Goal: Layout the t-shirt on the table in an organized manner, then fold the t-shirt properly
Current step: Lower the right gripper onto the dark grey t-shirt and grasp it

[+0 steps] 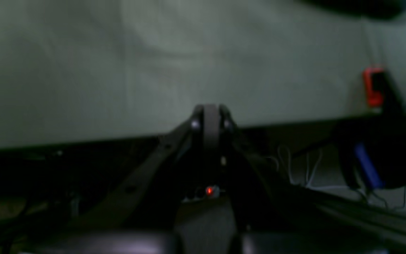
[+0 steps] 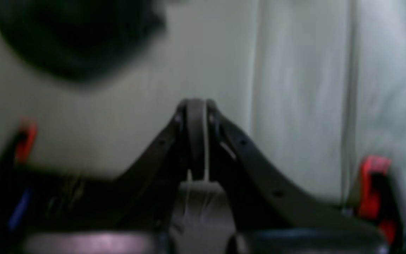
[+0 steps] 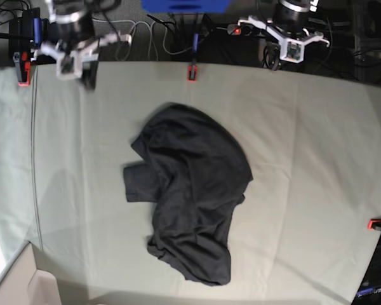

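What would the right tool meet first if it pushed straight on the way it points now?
Most likely bare table. In the right wrist view the shut right tool points at pale cloth, with the t-shirt off to the upper left of its line. Depth is unclear in this blurred view.

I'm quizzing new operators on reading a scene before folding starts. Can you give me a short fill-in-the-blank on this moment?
1. The t-shirt lies ____ near the middle of the table, not spread flat.
2. The left gripper has its jaws ____, with nothing between them.
3. The right gripper holds ____.
4. The clamp at the table's far edge is coloured ____.

Missing words: crumpled; shut; nothing; red
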`<state>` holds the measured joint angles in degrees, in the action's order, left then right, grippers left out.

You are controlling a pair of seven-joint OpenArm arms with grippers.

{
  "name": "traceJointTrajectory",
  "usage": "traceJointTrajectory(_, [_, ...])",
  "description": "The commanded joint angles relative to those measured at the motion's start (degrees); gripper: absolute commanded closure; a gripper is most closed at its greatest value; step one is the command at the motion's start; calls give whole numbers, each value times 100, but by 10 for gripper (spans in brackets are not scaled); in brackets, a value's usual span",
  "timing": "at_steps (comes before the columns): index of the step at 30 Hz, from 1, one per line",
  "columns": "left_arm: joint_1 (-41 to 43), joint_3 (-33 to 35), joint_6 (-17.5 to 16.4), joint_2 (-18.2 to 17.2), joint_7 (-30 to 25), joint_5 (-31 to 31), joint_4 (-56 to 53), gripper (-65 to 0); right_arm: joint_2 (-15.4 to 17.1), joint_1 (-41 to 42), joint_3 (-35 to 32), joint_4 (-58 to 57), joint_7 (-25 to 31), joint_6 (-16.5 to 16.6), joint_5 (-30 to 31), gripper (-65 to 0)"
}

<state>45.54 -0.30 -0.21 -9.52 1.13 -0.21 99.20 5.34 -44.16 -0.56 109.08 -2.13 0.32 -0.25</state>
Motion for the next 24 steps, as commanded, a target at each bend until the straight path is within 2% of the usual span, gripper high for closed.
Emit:
traceJointTrajectory(1, [75,-1,-1,-20,-99,16,133,0,-3,51,-45,121,156,-36,3,0])
traceJointTrajectory(5, [-128,-10,-1,-20,-99,16,265,0,-3,526,-335,121,68,-36,3,0])
traceJointTrajectory(7, [-251,-10,-1,-2,-99,16,274,-1,6,772,-564,121,-231,-36,3,0])
traceJointTrajectory(10, [-382,-10,-1,42,-108,16,282,-7,15,1194,-977,121,-811,-36,3,-55])
traceJointTrajectory(12, [-426,-1,-1,42,-152,8,282,-41,24,1458,-1223,121,-1198,-36,3,-94])
traceJointTrajectory(15, [-488,8,-1,77,-161,-142,282,-154,33,1880,-1619,103,-1690,-27,3,-160])
traceJointTrajectory(18, [-611,-19,-1,139,-152,-766,282,-268,33,2355,-1927,33,-2095,-27,3,-219])
traceJointTrajectory(20, [-699,-19,16,95,-126,-1153,282,-289,6,2627,-1988,-160,-2270,-27,3,-233])
traceJointTrajectory(24, [-796,-19,16,95,-117,-1417,282,-284,-3,3102,-2015,-758,-2358,-27,3,-233])
